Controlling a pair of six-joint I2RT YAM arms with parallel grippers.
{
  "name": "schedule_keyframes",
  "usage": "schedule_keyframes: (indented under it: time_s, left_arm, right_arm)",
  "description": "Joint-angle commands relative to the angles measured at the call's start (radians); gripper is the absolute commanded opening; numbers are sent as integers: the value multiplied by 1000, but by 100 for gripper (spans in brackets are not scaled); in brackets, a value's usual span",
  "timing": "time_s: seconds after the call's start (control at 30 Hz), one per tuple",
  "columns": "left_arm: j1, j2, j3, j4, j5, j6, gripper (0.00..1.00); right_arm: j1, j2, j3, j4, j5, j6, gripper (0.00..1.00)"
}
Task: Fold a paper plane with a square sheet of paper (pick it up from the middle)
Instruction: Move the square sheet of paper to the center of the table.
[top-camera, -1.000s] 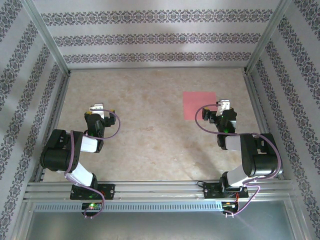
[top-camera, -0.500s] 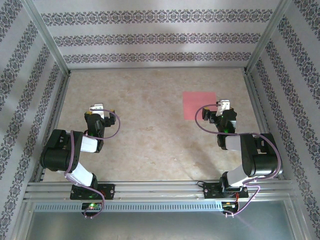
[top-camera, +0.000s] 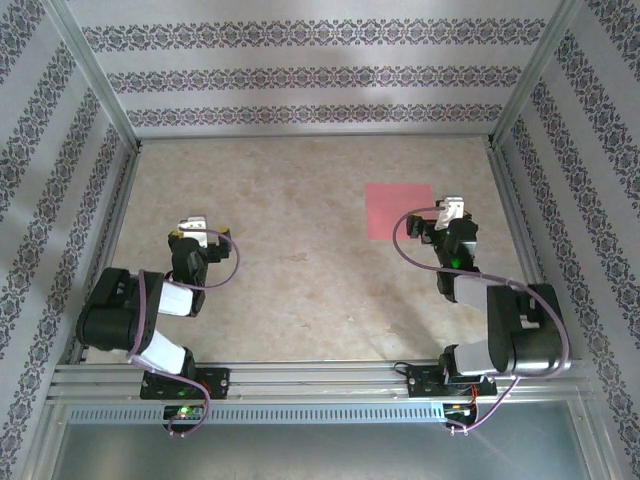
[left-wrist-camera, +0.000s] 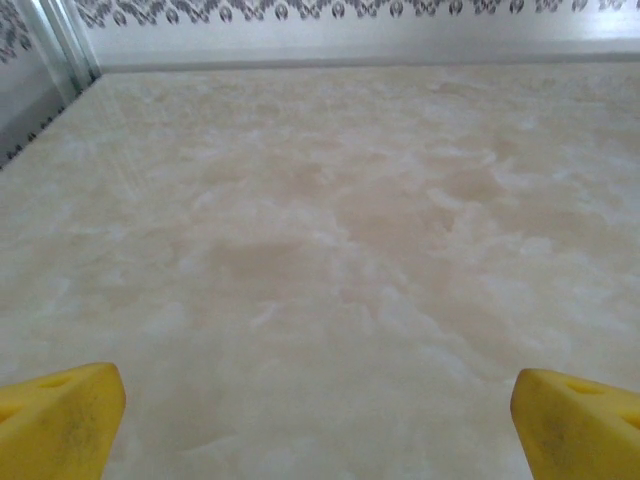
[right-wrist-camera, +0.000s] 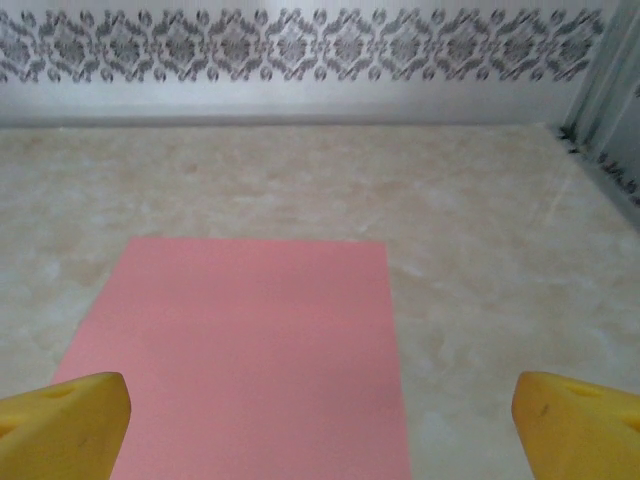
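On the worktop, flat pink paper.
Left fingers and right fingers gape wide, empty; the right near the paper.

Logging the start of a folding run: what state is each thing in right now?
square sheet of paper: flat on the table, unfolded, not held.
left gripper: open, empty, over bare table.
right gripper: open, empty, close to the sheet.
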Motion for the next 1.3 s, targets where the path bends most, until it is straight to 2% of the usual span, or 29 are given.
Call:
schedule_keyframes:
  time_s: [0.0,0.07,0.13,0.17,0.23,0.33,0.43,0.57,0.83,1.07,1.27]
  left_arm:
    - [17,-159,32,-100,-56,-15,99]
    - [17,-262,98,-317,-96,-81,99]
    - [17,-331,171,-524,-125,-190,99]
    - [17,-352,208,-617,-125,-253,99]
    - [17,-367,260,-737,-71,-333,99]
    - [18,-366,307,-820,67,-386,99]
    - [17,-357,312,-819,155,-462,99]
    - [17,-322,309,-756,286,-496,100]
    - [17,-228,367,-760,373,-521,100]
    - [17,-209,358,-713,340,-553,100]
    - [17,-192,404,-812,295,-565,99]
  right_arm:
    - [29,-111,66,-202,108,71,98]
    - [28,-170,145,-397,129,185,98]
    - [29,-194,233,-577,43,206,98]
    - [29,-195,254,-610,11,237,98]
    - [28,-188,276,-621,-28,323,98]
    - [22,-140,371,-753,-127,411,98]
    - [17,-55,442,-814,-216,473,98]
    - [17,90,514,-823,-324,558,98]
    - [17,389,702,-888,-310,654,98]
    - [22,555,837,-959,-277,672,98]
    - [35,608,877,-1014,-250,693,98]
